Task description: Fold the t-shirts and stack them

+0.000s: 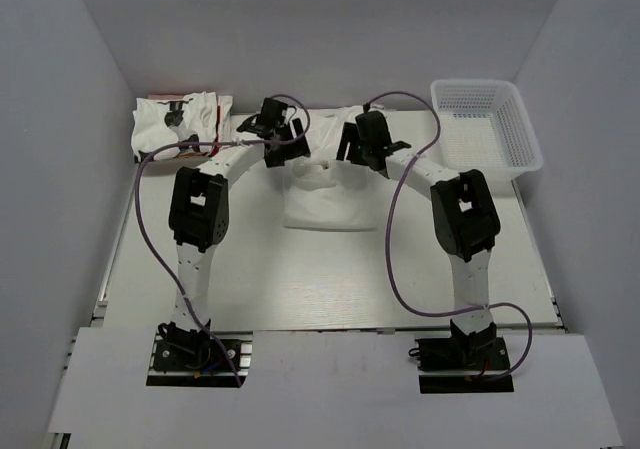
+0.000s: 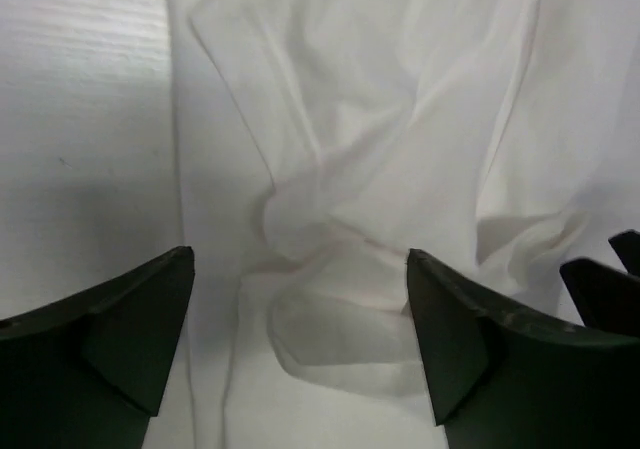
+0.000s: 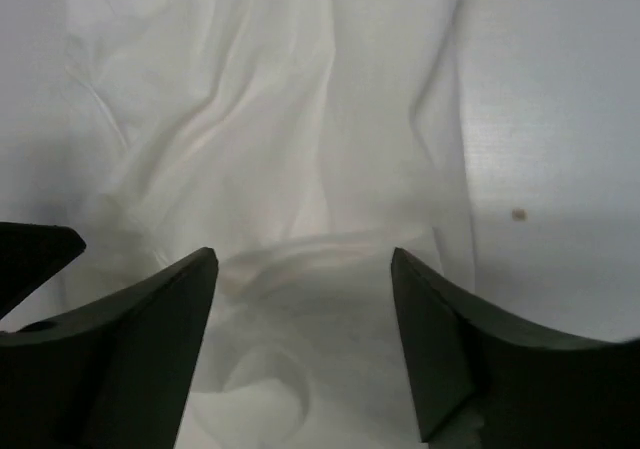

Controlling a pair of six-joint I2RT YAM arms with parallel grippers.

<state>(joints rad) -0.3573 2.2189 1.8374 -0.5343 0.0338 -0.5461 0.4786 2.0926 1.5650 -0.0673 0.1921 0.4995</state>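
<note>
Lying at the middle of the far half of the scene is a plain-looking white cotton t-shirt (image 1: 322, 201). Its near part is flattened into a rough rectangle and its far end is bunched into soft creases. No print shows on the face that is turned up.

The left claw (image 2: 300, 349) hovers low over the left side of that rumpled far end. Its two dark fingers are spread wide with only loose cloth below and nothing pinched between them. The right claw (image 3: 305, 339) hangs over the right side in the same way, wide open and holding nothing.

The fabric looks thin, light and limp. It would likely sag, slide and crease if lifted at a single point. The safer hold seems to be a pinch through every layer at two matching outer edges, one per claw.

Well to the left, at the far corner, sits a stack of folded white t-shirts (image 1: 175, 124) with black and red print showing. A white plastic mesh basket (image 1: 525, 139) stands at the far right. Everything rests on a pale wood-grain counter (image 1: 300, 279).
</note>
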